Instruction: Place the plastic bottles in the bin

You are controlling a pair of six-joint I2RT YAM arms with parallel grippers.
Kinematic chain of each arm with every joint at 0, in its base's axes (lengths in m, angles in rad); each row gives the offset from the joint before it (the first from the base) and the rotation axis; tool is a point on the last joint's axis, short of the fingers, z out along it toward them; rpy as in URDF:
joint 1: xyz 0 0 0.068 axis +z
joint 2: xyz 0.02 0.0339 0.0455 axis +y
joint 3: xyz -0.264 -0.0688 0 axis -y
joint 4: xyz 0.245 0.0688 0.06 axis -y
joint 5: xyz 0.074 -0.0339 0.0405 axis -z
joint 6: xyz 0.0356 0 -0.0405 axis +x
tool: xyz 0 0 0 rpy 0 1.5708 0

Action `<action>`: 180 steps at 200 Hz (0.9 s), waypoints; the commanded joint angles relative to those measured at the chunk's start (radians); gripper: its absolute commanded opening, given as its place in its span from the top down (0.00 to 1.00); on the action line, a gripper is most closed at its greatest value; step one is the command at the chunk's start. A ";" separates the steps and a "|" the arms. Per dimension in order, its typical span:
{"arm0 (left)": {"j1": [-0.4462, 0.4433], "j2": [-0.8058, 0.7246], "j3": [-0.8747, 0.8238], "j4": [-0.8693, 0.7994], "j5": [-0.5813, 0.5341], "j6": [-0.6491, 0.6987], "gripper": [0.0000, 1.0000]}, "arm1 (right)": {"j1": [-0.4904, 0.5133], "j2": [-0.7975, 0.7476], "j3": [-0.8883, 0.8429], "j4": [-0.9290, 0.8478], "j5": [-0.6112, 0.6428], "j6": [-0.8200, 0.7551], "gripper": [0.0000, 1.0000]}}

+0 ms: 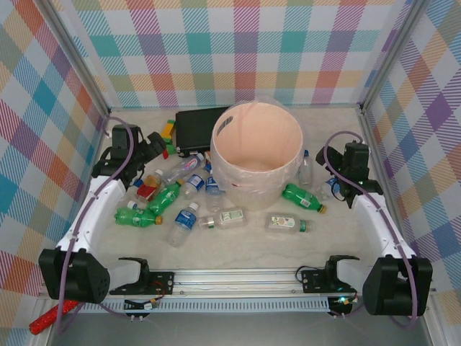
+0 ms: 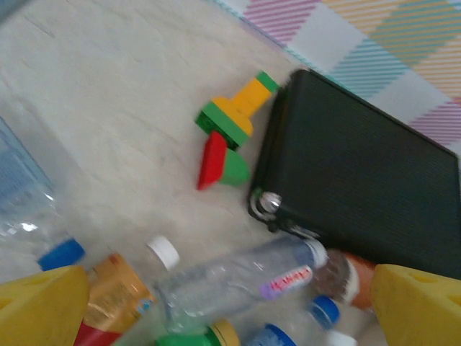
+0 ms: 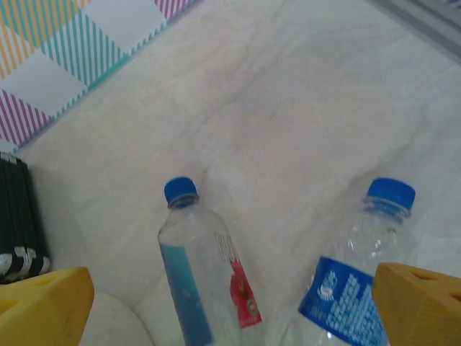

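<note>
About a dozen bottles (image 1: 184, 223) are lying on the bench (image 1: 238, 254) around the bin (image 1: 248, 180), which is standing upright at mid-bench and looking empty inside. Nothing of the task is showing as done, so the step in hand is, as I judge it, the first pick.

The left end effector (image 1: 153, 148) is hanging wide open, gripping nothing, over the left cluster. Its yellow pads (image 2: 43, 306) are flanking a clear bottle (image 2: 238, 277) that is lying just beside the box (image 2: 360, 194), with the blocks (image 2: 229, 137) beyond. The right end effector (image 1: 344, 189) is likewise gaping and empty above a teal-label bottle (image 3: 205, 277) and a blue-label bottle (image 3: 356, 288), both blue-capped, right of the bin.

The next move is probably calling for a descent onto one bottle, jaws squared across its body, then a lift above the bin's rim, which is standing taller than any bottle. The left cluster is crowding together, so neighbours may be getting nudged.

The clear bottle is carrying reddish lettering on a purple patch, too blurred to read. The blue label is showing white print and a round mark, illegible. An orange-label bottle (image 2: 115, 299) is giving no readable brand.
</note>
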 commanded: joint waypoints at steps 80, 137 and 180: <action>-0.189 -0.221 -0.222 0.132 0.201 -0.024 0.01 | -0.072 0.160 0.233 -0.411 -0.133 0.012 0.01; -0.224 -0.335 -0.266 0.179 0.270 0.017 0.00 | -0.201 0.327 0.261 -0.472 -0.266 0.058 0.07; -0.244 -0.352 -0.267 0.177 0.267 0.018 0.00 | -0.269 0.435 0.295 -0.496 -0.273 0.055 0.12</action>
